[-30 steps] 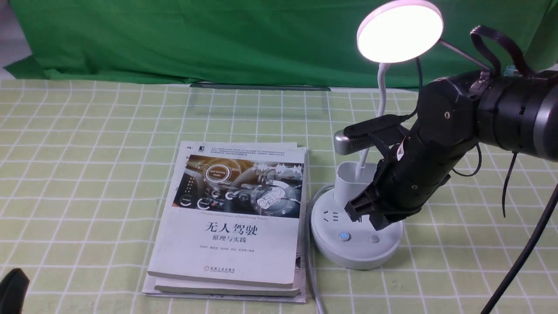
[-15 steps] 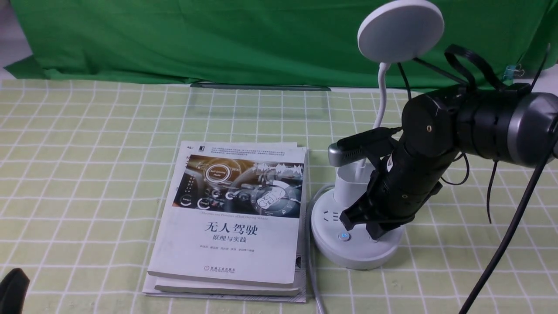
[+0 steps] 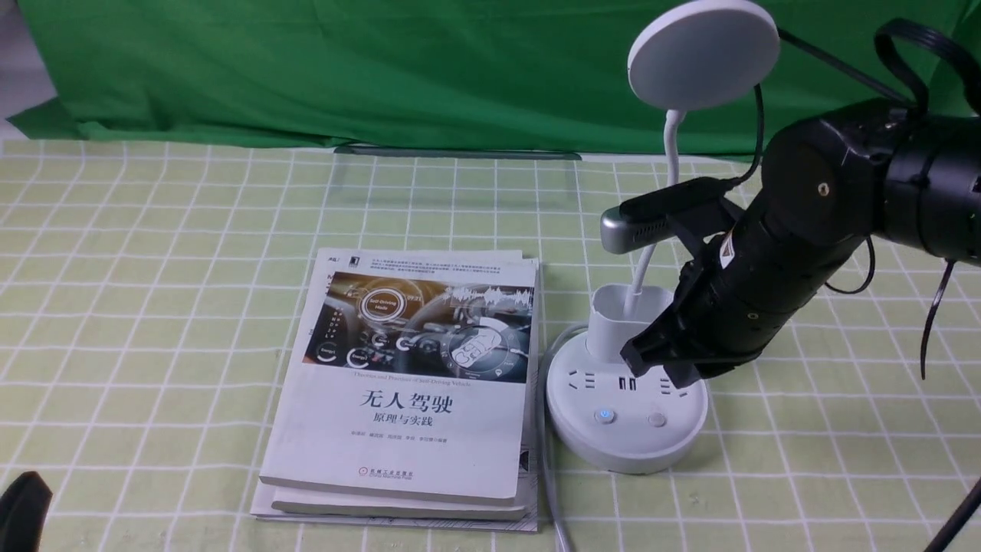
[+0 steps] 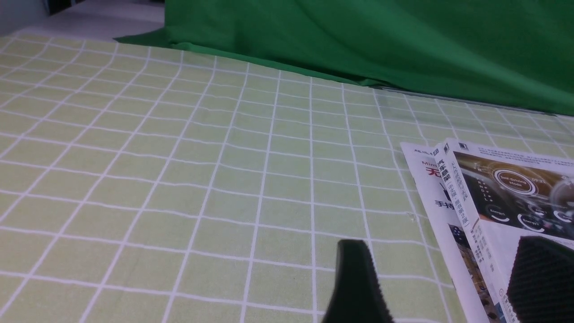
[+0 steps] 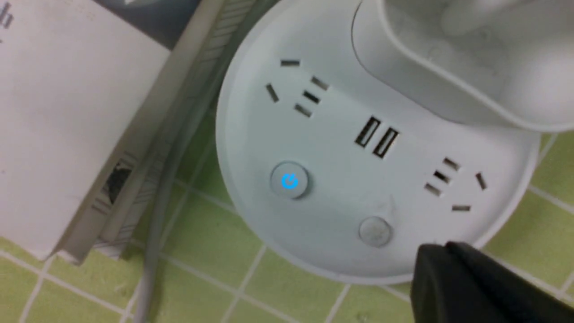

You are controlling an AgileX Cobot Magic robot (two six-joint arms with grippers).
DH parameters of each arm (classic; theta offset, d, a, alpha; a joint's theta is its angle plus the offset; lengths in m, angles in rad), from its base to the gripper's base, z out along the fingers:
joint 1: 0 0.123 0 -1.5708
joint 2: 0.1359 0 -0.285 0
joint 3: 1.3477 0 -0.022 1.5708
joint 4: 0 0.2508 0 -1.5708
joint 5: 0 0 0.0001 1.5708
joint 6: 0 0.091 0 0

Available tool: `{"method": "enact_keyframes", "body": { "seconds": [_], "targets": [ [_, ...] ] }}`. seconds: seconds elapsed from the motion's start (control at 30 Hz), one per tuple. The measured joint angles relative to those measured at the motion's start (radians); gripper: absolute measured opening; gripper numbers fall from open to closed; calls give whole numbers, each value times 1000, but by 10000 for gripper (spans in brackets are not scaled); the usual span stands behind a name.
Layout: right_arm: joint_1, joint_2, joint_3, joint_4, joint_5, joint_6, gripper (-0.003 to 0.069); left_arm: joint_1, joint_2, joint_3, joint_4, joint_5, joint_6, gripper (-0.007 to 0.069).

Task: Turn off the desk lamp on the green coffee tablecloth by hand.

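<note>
I am holding my right gripper [image 3: 661, 366] squeezed shut on nothing, just above the desk lamp's base, since I think a shut tip pokes buttons best. The lamp is sitting dark beside the books [image 3: 406, 399], toward the right edge of the green coffee tablecloth [image 3: 153, 307].

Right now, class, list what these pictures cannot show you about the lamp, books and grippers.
- Front view: right gripper hides part of the lamp.
- Front view: top book covers most of the lower book.
- Right wrist view: all but the gripper tip cut off by the edge.
- Front view: cord leaves the frame.
</note>
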Motion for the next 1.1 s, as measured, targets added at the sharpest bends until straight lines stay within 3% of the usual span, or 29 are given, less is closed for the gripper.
{"method": "enact_keyframes", "body": {
  "seconds": [0.43,0.97,1.1],
  "targets": [
    [4,-497,374,2,32,27,47,0,0,0,0,0,0,410],
    [0,-769,436,-13,-34,41,41,0,0,0,0,0,0,410],
    [-68,-901,522,-12,-74,40,41,0,0,0,0,0,0,410]
  ]
}}
